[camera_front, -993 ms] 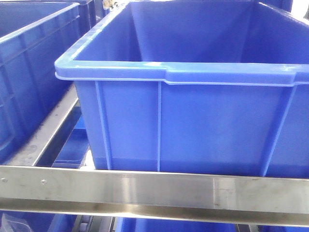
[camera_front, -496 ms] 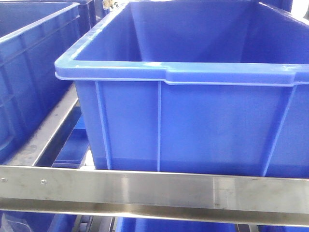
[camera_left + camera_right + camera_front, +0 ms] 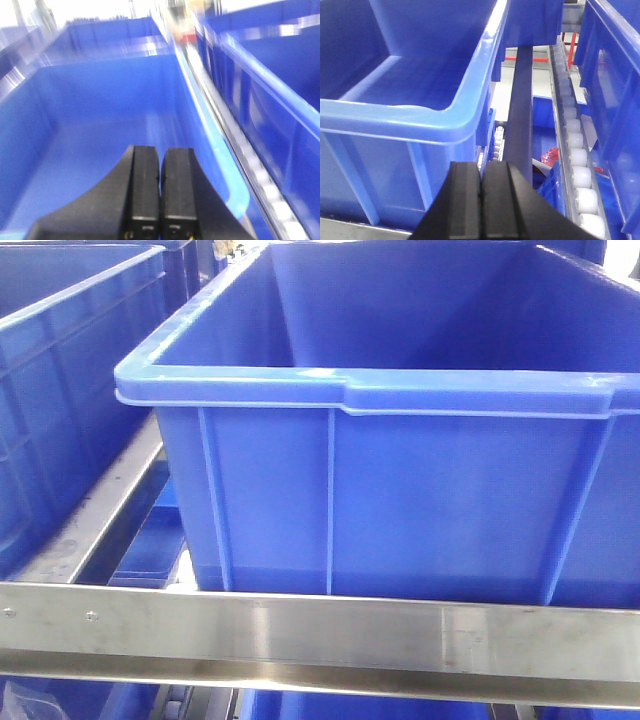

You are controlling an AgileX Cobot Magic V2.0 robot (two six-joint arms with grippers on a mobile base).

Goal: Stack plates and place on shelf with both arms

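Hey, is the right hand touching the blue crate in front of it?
Apart. The right wrist view shows the shut right hand short of the blue crate, with the crate's front wall visible beyond its tips.

**Black twin-finger grippers**

The left gripper is matte black, with two flat rectangular fingers that widen below into a curved, flaring base. Near the lower edge of each finger sits a small round screw with a yellowish glint. The right gripper has the same black build: two blocky fingers with faint lengthwise ridges and sloping shoulders.
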